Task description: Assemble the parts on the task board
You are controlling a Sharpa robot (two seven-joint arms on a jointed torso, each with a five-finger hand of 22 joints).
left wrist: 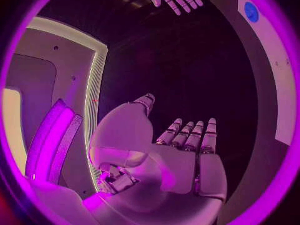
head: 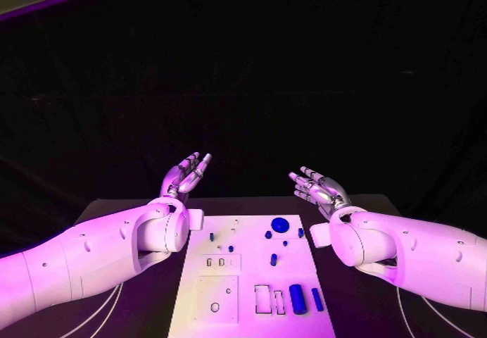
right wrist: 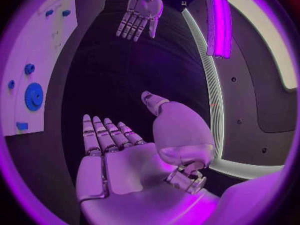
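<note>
The left silver many-fingered hand point(head: 185, 174) was raised beyond the far edge of the white rectangular task board point(head: 254, 310), fingers straight and apart, holding nothing; its wrist view showed the palm bare. The right silver many-fingered hand point(head: 319, 187) was lifted the same way on the other side, fingers spread, palm inward and equally empty. The two hands faced each other, well apart, with neither touching the board.

The board lay flat in the middle of the black table point(head: 370, 310), between the two forearms. On it sat the small blue parts: a round blue disc point(head: 280, 225) near the far edge, a few small blue pegs point(head: 273, 259) scattered in the middle, and a thick blue cylinder point(head: 298, 298) beside a thinner blue bar point(head: 317, 298) close to the near edge. Outlined recesses marked the near half, which looked unfilled, so assembly seemed barely begun.

The risks looked plain enough. Both hands would have to come down and back toward the board, and the bulky forearms flanked it closely, so a careless sweep could nudge the plate or scatter the pegs. The pegs were small and lay close to one another; broad fingers closing on one might knock its neighbour, or roll the cylinder off its spot. A poorly aligned part might also jam at the lip of a recess
</note>
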